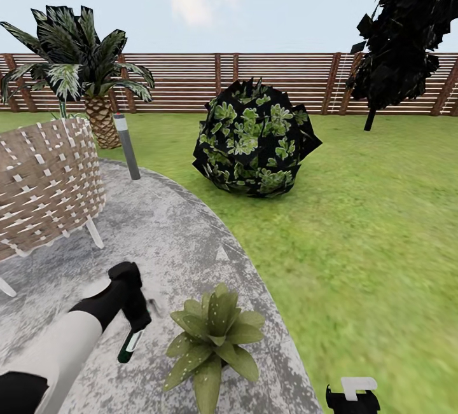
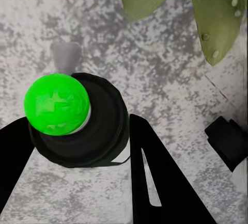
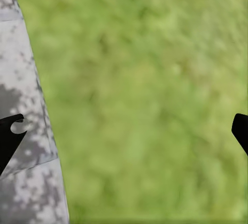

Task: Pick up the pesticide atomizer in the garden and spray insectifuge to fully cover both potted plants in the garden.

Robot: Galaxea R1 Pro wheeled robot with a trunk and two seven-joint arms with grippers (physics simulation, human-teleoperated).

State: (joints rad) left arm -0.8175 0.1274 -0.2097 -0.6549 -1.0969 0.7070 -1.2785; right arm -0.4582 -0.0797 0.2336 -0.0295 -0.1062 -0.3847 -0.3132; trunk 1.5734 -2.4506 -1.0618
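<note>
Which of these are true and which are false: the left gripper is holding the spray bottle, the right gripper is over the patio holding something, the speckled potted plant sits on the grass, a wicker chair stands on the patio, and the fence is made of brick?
1. The left gripper holds the pesticide atomizer. True.
2. The right gripper holds something. False: it is open and empty, mostly above grass at the patio's edge.
3. The potted plant sits on the grass. False: it stands on the grey stone patio.
4. A wicker chair stands on the patio. True.
5. The fence is brick. False: it is brown horizontal wooden slats.
</note>
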